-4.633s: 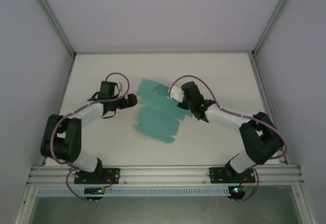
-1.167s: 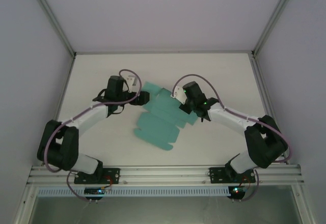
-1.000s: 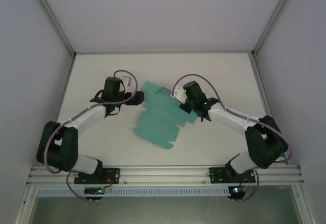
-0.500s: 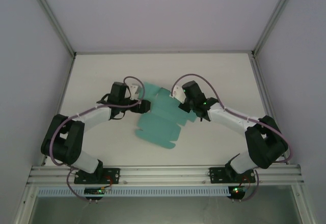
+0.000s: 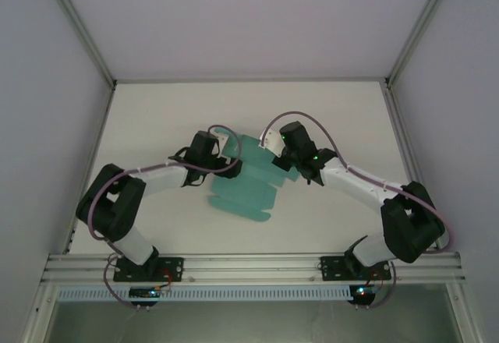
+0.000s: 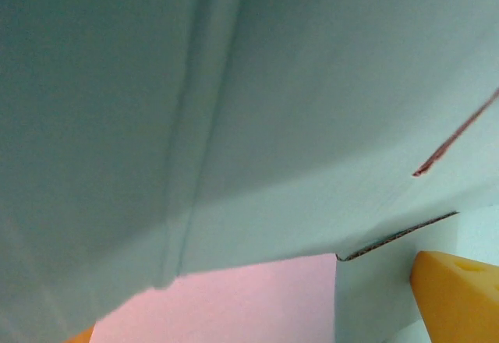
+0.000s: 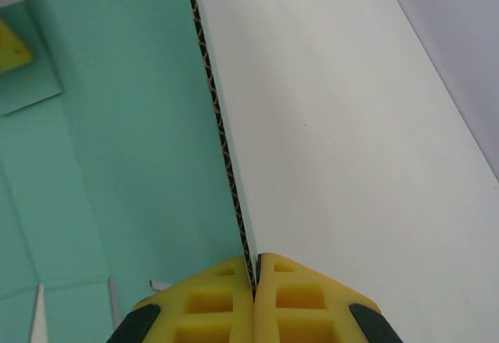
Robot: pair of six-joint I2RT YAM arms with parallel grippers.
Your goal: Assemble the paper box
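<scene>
Teal, light, floppy paper box [image 5: 243, 181]: best gripped at edges; right pincer [image 7: 255, 271] is clamped on 1 edge, left pincer [image 5: 232, 154] gapes.

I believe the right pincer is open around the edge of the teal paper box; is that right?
Not quite: the right pincer is shut on the edge of the teal paper box, as the right wrist view shows.

I work in a lab test cell. A bare white surface [image 5: 156, 117] is boxed in by plain pale walls [image 5: 47, 86] and aluminium frame bars [image 5: 78, 23]. My left arm [image 5: 160, 178] and right arm [image 5: 359, 187] are bolted to a slotted metal rail [image 5: 249, 265] at the near edge.
</scene>
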